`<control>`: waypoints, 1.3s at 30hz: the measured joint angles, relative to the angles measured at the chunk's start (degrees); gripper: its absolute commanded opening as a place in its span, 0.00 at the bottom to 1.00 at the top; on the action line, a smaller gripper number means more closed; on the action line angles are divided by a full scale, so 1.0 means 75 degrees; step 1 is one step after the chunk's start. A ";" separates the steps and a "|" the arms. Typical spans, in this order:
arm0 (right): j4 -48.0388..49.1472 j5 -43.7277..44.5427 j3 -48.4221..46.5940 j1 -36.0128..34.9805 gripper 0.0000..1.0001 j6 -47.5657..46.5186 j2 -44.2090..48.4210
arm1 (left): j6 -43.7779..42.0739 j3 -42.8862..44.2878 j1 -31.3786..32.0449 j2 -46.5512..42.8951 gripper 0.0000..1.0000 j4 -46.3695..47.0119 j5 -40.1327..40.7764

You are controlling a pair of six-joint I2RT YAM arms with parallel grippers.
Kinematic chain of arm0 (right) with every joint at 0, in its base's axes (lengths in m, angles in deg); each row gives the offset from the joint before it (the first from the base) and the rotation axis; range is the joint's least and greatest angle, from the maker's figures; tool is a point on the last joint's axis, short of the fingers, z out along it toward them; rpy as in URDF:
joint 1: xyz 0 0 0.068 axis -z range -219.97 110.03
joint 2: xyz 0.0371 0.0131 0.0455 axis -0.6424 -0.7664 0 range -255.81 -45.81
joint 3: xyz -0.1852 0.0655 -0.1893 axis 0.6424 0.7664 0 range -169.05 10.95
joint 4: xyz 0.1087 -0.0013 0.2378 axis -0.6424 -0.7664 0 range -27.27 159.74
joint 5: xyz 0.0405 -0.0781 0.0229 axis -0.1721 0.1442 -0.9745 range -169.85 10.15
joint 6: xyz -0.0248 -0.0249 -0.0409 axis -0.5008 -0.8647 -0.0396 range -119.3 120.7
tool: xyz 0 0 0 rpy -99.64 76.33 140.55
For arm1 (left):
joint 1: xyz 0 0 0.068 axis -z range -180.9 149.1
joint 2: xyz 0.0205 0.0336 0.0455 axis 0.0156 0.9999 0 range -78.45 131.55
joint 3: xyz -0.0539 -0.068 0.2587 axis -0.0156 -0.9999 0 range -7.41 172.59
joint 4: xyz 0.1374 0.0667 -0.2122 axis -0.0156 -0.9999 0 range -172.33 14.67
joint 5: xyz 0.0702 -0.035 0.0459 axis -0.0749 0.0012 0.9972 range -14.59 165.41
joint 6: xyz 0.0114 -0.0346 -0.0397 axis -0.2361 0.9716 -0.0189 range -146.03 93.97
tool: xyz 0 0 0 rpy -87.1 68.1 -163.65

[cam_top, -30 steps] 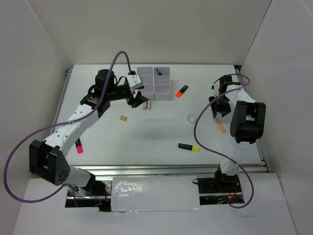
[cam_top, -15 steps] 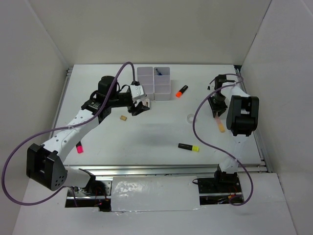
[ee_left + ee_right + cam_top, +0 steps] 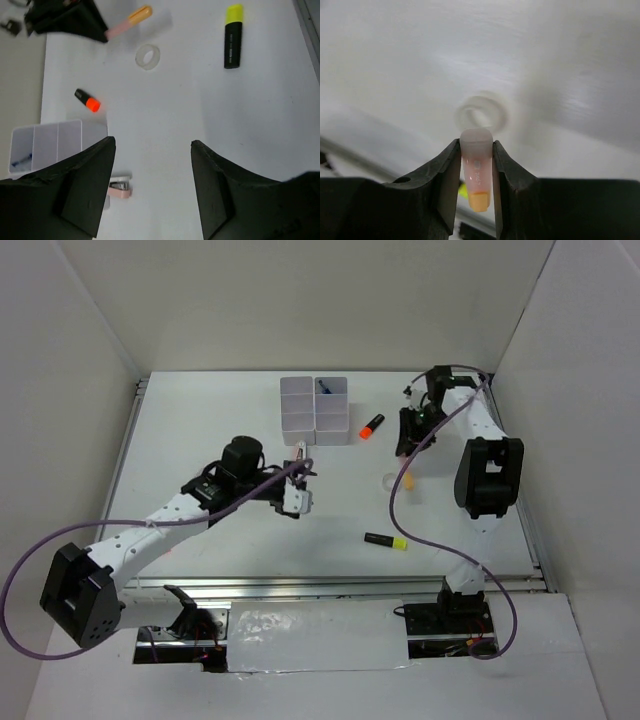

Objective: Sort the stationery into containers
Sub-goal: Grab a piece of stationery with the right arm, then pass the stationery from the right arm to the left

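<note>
The right tool (image 3: 476,150), above the tape ring (image 3: 482,115), pinches a pink marker (image 3: 477,172); left tool (image 3: 151,144) hovers wide.

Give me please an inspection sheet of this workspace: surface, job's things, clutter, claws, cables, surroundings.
Surface: white table, no spill seen.
Job's things: white bins hold a blue pen; orange highlighter, tape ring, yellow highlighter and small pink item lie loose.
Clutter: nothing seen.
Claws: left claw open, empty; right claw shut on pink marker.
Cables: purple cables loop from both arms, one over the table.
Surroundings: white walls on three sides.
</note>
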 measured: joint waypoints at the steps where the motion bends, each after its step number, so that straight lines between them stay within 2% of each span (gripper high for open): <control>1: -0.0055 -0.0303 -0.0012 -0.0207 0.00 0.0242 0.0073 | -0.0376 -0.0090 0.0207 0.0003 0.74 0.0061 0.0052; 4: -0.0332 -0.1075 -0.0009 -0.0973 0.00 0.0962 0.0157 | -0.1495 -0.0157 0.0702 0.0184 0.74 0.0344 0.0189; 11: -0.0612 -0.1594 0.0029 -0.2634 0.00 0.2422 0.0157 | -0.3835 -0.0029 0.1408 0.1119 0.75 0.0708 0.0402; 20: -0.0632 -0.1623 0.0149 -0.3281 0.00 0.3153 0.0420 | -0.5922 0.0548 0.1757 0.1813 0.71 -0.0198 0.0513; 23: -0.0632 -0.1644 0.0149 -0.3302 0.00 0.3214 0.0545 | -0.6222 0.0737 0.1848 0.1871 0.63 -0.0554 0.0577; 26: -0.0632 -0.1652 0.0149 -0.3302 0.00 0.3226 0.0586 | -0.6508 0.0866 0.1918 0.1900 0.50 -0.0854 0.0662; 29: -0.0632 -0.1658 0.0149 -0.3311 0.00 0.3229 0.0586 | -0.6741 0.0924 0.1999 0.1953 0.33 -0.1096 0.0758; 34: -0.0632 -0.1670 0.0152 -0.3331 0.00 0.3206 0.0586 | -0.6951 0.1037 0.2101 0.2060 0.17 -0.1373 0.0970; 35: -0.0629 -0.1684 0.0152 -0.3328 0.10 0.3197 0.0592 | -0.6951 0.1067 0.2113 0.2060 0.12 -0.1411 0.1003; 36: -0.0627 -0.1708 0.0160 -0.3328 0.15 0.3188 0.0600 | -0.6951 0.1087 0.2124 0.2060 0.09 -0.1451 0.1020; 39: -0.0632 -0.1766 0.0166 -0.3252 0.44 0.3101 0.0641 | -0.6980 0.1096 0.2165 0.2052 0.00 -0.1498 0.1064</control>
